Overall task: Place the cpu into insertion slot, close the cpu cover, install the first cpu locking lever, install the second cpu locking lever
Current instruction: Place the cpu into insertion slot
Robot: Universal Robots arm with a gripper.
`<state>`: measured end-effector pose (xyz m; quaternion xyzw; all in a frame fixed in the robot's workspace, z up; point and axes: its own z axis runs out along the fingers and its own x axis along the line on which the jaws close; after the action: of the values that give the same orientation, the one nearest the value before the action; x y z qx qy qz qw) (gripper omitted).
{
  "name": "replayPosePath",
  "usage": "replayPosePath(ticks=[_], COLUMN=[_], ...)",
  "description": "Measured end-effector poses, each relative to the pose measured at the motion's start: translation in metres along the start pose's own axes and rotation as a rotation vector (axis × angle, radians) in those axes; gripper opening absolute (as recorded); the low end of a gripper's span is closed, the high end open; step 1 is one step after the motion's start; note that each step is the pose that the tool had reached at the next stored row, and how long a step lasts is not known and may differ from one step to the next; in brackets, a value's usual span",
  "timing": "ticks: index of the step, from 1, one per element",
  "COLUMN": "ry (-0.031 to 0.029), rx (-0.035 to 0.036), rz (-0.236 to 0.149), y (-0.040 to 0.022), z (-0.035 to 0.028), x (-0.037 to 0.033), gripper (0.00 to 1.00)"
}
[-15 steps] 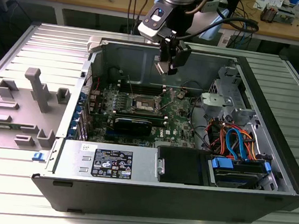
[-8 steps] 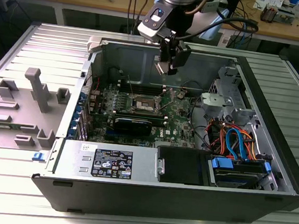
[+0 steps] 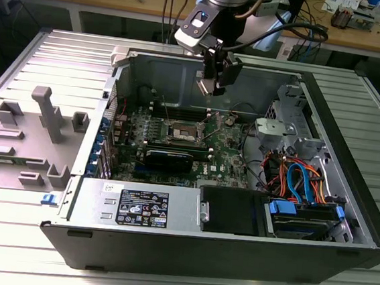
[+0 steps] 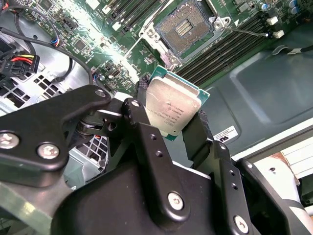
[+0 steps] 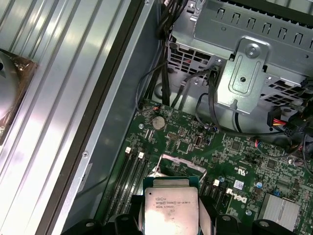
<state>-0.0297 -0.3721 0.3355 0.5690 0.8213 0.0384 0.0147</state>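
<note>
Gripper (image 3: 212, 85) hangs over the open computer case (image 3: 163, 72), black fingers (image 4: 195, 132) pinching the cpu (image 4: 172, 108) by two opposite edges: a flat square chip with a dull silver top and a green rim. Below it and well apart, the insertion slot (image 4: 187, 27) lies uncovered on the green motherboard (image 3: 227, 158), a dark square in a silvery frame. Long black memory slots (image 4: 230, 46) run just beside it. A perforated metal drive cage (image 5: 244, 68) and looping black cables (image 5: 215, 98) crowd the board's edge.
</note>
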Motion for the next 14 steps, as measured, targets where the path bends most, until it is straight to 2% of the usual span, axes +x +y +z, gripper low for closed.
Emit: replayPosePath(ticks=[10,14], ry=[-0.0001,-0.0014], rx=[0.0000,-0.0004], rz=[0.001,0.019], y=[0.0000,0.0000], z=[0.0000,0.0002], x=[0.0000,0.0000], gripper=[0.54,0.54])
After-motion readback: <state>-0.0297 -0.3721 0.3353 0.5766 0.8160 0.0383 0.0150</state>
